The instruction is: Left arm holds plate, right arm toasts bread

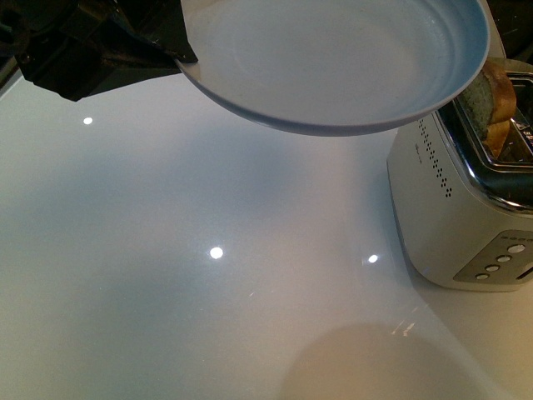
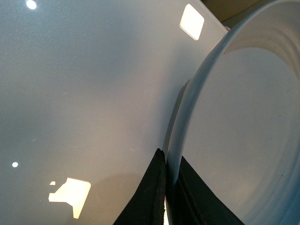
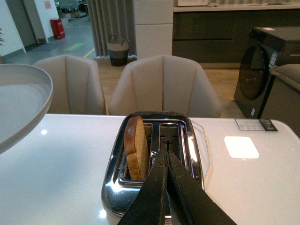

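Right now the bread [image 3: 135,147] stands on edge in one slot of the toaster [image 3: 112,187], its rounded top crust rising well above the chrome; the neighbouring slot is bare. Treat the slice as light, soft and crumbly. I'd judge the crust the firmest part, so pinch it there across the flat faces, gently, and lift straight up to keep clear of the slot walls. Your right gripper [image 3: 165,154] hangs over the toaster's near end with its jaws pressed together on nothing, so they must part before any grasp. The toaster sits well in from the counter's [image 1: 166,250] right edge. Beside it, in the air and tilted, is the plate [image 1: 333,50], empty, stiff, smooth and probably slippery. The left gripper [image 2: 169,161] is clamped on its rim alone, a hold that could slip.
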Tool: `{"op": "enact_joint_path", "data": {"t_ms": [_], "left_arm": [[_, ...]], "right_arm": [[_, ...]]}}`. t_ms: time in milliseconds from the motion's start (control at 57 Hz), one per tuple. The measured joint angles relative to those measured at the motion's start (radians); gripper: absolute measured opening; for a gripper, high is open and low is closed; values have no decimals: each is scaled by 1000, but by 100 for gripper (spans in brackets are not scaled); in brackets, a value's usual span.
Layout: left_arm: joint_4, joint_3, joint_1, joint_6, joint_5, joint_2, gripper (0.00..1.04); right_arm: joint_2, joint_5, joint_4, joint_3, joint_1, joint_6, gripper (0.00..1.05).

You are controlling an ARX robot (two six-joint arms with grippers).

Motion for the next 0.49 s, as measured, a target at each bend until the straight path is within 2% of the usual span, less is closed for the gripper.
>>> {"op": "enact_joint_path", "data": {"t_ms": [298,386,491], "left_arm": [[0,0,0,0,0,0,3],[0,0,0,0,0,0,3],[0,0,0,0,-3,0,3]], "right_arm": [[-85,0,-85,0,0,0,2],[-206,2,-239,0,0,0,2],[-254,0,-260,0,0,0,2]]}}
